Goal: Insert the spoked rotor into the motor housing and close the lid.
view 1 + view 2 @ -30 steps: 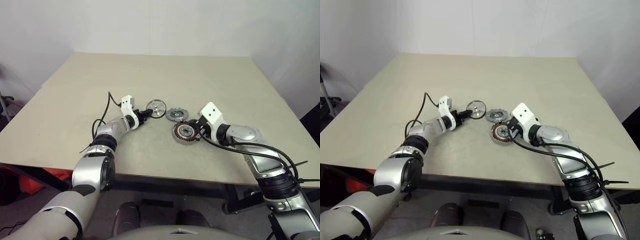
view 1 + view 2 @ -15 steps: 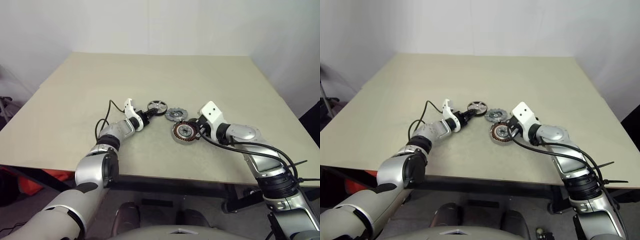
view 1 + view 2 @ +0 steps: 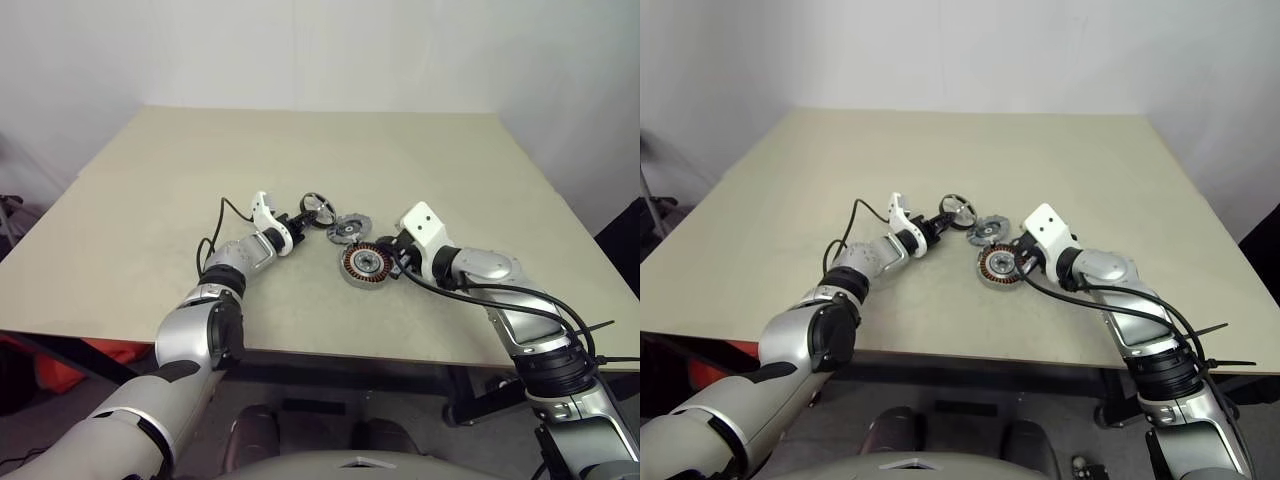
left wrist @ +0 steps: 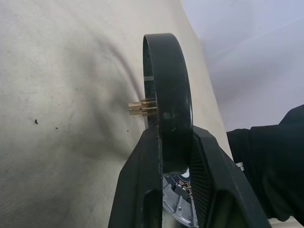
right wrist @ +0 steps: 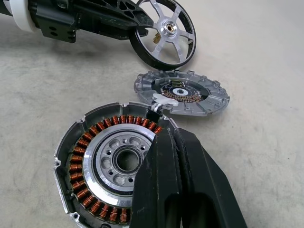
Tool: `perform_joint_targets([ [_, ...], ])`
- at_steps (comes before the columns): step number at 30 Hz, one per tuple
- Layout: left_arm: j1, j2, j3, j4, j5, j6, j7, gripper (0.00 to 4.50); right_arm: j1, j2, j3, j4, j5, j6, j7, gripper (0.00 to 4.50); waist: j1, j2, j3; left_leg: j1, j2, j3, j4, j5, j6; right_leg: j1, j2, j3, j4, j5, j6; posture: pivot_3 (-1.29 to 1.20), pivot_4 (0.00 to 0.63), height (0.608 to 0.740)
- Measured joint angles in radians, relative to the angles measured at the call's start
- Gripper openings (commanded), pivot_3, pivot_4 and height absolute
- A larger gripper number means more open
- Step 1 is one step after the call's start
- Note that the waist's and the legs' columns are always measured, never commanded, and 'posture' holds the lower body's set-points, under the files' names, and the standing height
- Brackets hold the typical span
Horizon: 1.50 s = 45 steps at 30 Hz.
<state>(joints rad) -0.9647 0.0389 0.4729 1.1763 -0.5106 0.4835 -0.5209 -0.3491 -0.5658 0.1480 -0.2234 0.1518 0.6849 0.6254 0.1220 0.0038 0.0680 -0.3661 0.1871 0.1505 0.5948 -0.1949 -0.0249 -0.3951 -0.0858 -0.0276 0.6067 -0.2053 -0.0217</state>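
Note:
The spoked rotor (image 5: 164,33), a black ring with silver spokes and hub, is raised off the table and tilted on edge. My left gripper (image 4: 173,142) is shut on its rim (image 4: 166,95). The lid (image 3: 348,228), a flat grey toothed disc, lies on the table between the rotor and the motor housing (image 5: 109,161). The housing has a ring of copper coils and lies face up. My right gripper (image 5: 164,118) is shut on the housing's far rim, next to a small white tab.
The beige table (image 3: 300,150) stretches wide beyond and to the left of the parts. A black cable (image 3: 215,235) loops off my left wrist over the tabletop. A white wall stands behind the table.
My left gripper has reached right to the rotor, closed on its rim, rolled, and tipped the rotor up off the table. The right arm, housing and lid have stayed put.

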Motion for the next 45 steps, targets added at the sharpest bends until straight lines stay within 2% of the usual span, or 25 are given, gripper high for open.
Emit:
perform_joint_targets([
  [4, 0.0, 0.001, 0.022, 0.004, -0.018, -0.001, 0.001, 0.44, 0.0, 0.0, 0.0, 0.001, -0.003, 0.0, -0.004, 0.0, -0.001, 0.0, 0.0, 0.0, 0.0, 0.0, 0.0, 0.0, 0.0, -0.001, 0.0, 0.0, 0.0, 0.001, -0.002, 0.0, 0.0, 0.74],
  [8, 0.001, 0.043, 0.125, 0.016, -0.105, 0.009, 0.002, 0.44, 0.0, -0.016, 0.0, 0.013, -0.016, -0.001, -0.008, 0.0, -0.003, 0.0, 0.001, -0.003, 0.0, 0.0, 0.0, 0.0, 0.0, -0.004, 0.001, 0.0, 0.0, 0.001, -0.002, 0.0, 0.0, 0.74],
  [11, 0.001, 0.096, 0.203, 0.005, -0.189, 0.074, -0.02, 0.44, 0.013, -0.048, 0.0, 0.012, -0.023, -0.003, -0.001, 0.0, 0.001, 0.0, 0.001, -0.004, 0.0, 0.0, -0.001, 0.0, 0.0, -0.004, 0.0, 0.0, -0.001, 0.001, -0.002, 0.0, 0.0, 0.74],
  [14, 0.001, 0.101, 0.217, -0.035, -0.234, 0.172, -0.063, 0.44, 0.037, -0.078, 0.0, 0.009, -0.033, -0.005, 0.006, 0.0, 0.012, -0.001, 0.001, -0.006, -0.002, 0.001, -0.001, -0.001, 0.001, -0.004, -0.002, 0.0, -0.001, 0.0, -0.001, 0.0, 0.0, 0.74],
  [18, 0.02, 0.067, 0.182, -0.134, -0.263, 0.328, -0.119, 0.44, 0.082, -0.122, -0.003, -0.002, -0.035, -0.006, 0.014, 0.0, 0.014, -0.002, 0.001, -0.007, -0.005, 0.001, -0.001, -0.001, 0.002, -0.004, -0.005, 0.0, -0.002, 0.0, 0.0, 0.0, 0.0, 0.74],
  [24, 0.152, -0.003, 0.042, -0.341, -0.284, 0.609, -0.151, 0.44, 0.149, -0.214, -0.045, -0.04, -0.039, -0.002, 0.026, 0.0, 0.005, -0.002, 0.002, -0.005, -0.004, 0.001, -0.001, -0.001, 0.003, -0.004, -0.004, 0.0, -0.001, -0.001, 0.0, 0.0, 0.0, 0.74],
  [29, 0.226, -0.024, -0.029, -0.436, -0.287, 0.732, -0.15, 0.44, 0.177, -0.232, -0.057, -0.061, -0.039, 0.005, 0.026, 0.0, 0.002, -0.002, 0.002, -0.004, -0.003, 0.001, -0.001, -0.003, 0.005, -0.004, -0.004, 0.0, -0.001, -0.001, 0.001, 0.0, 0.0, 0.74],
  [36, 0.252, -0.04, -0.093, -0.479, -0.281, 0.768, -0.149, 0.44, 0.181, -0.233, -0.057, -0.073, -0.039, 0.009, 0.021, 0.0, 0.003, -0.002, 0.002, -0.005, -0.004, 0.001, -0.001, -0.004, 0.006, -0.003, -0.004, 0.0, -0.002, -0.001, 0.001, 0.0, 0.0, 0.74],
  [45, 0.244, -0.06, -0.139, -0.438, -0.253, 0.716, -0.165, 0.44, 0.178, -0.229, -0.053, -0.073, -0.041, 0.015, 0.007, 0.0, 0.003, -0.002, 0.002, -0.005, -0.005, 0.001, -0.001, -0.004, 0.007, -0.003, -0.004, 0.0, -0.002, -0.001, 0.001, 0.0, 0.0, 0.74],
])
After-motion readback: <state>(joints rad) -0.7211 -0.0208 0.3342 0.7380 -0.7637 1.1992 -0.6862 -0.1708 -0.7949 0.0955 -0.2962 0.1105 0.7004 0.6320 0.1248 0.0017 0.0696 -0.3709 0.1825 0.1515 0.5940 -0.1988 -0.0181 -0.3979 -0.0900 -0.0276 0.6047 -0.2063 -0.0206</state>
